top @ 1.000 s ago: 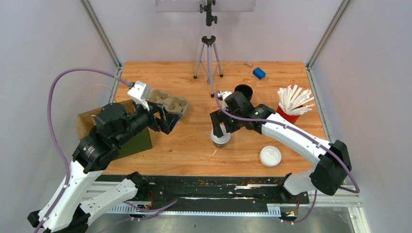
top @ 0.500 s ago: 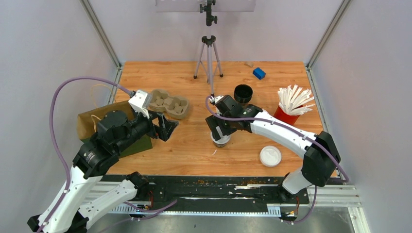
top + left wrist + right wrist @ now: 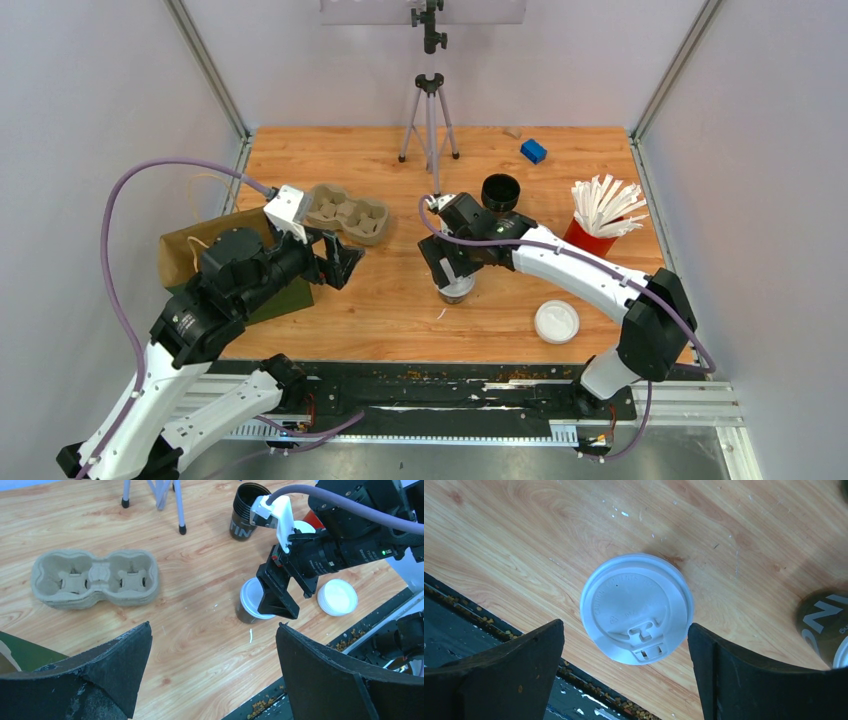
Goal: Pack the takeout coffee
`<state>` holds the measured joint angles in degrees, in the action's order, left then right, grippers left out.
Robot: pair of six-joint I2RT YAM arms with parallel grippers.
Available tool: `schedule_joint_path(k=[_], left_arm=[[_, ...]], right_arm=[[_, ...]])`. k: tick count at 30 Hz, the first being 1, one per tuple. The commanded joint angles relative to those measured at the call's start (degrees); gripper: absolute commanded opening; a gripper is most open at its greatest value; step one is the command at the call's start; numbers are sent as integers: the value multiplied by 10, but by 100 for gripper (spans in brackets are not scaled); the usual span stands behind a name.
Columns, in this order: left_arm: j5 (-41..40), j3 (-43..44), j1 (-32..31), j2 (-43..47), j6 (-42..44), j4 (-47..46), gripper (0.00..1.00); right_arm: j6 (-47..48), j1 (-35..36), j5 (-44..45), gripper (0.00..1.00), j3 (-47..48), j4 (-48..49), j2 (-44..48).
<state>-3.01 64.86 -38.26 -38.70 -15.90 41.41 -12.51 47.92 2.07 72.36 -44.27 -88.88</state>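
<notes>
- A dark green paper bag (image 3: 183,250) with a brown inside stood open on the table, back beside the left arm's forearm, behind the left gripper (image 3: 345,262).
- The left gripper hung over the wooden table (image 3: 380,310) with its jaws spread wide and nothing between them.
- A pulp cup carrier (image 3: 95,578) with two empty wells sat ahead of that gripper and to its left, apart from both fingers.
- A tripod (image 3: 430,110) stood at the far side of the table, well beyond both grippers.
- The right gripper (image 3: 455,272) pointed down over one takeout coffee cup (image 3: 636,607), jaws wide, a finger on either side of its white lid.
- In the right wrist view a gap showed between one finger and the lid; the other finger sat just beside the rim, and contact there could not be told.
- That cup stood upright on the table, directly under the right gripper and well to the right of the left one.
- A stack of black lidless cups (image 3: 500,190) stood just beyond the right gripper's wrist.
- A loose white lid (image 3: 557,321) lay flat nearer the table's front edge, to the right of the right gripper.
- A red cup of white sticks (image 3: 598,218) stood farther right, with a blue block (image 3: 533,151) beyond it.
</notes>
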Motion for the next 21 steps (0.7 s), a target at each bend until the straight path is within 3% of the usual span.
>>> schedule_joint_path(k=[1,21], left_arm=[[-14,1,2,8,19,-10,100],[-28,-2,2,15,26,-11,100]], right_arm=[[1,8,10,94,33,-5,12],[2,19,33,92,18,-7,-26]])
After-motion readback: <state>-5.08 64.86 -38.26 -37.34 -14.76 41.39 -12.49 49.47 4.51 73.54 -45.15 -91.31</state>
